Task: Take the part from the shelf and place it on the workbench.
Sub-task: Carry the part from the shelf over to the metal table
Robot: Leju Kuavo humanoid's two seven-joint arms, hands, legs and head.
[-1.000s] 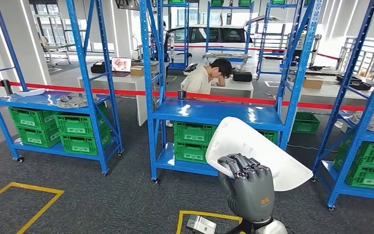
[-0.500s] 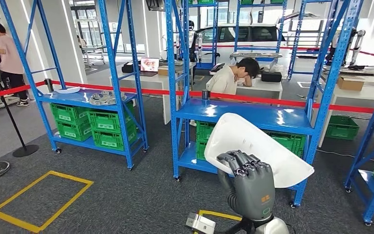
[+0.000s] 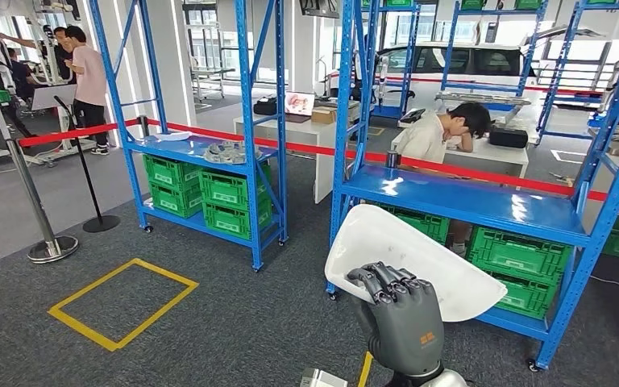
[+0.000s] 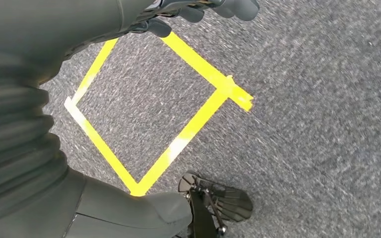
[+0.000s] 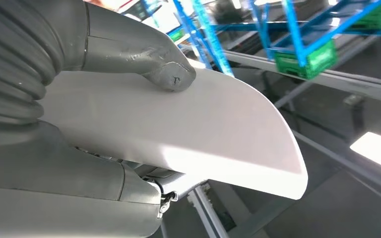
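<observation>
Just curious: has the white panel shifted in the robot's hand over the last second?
No. The white panel sits the same way in the right hand; the blue shelves slid rightward because the camera turned.

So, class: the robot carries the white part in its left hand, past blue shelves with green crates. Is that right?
Not quite: the white part is in the right hand, as the head view shows. The left hand hangs over the carpet. The blue shelves and green crates are right.

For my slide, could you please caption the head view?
Right hand carries a white curved part past blue shelves.
</observation>
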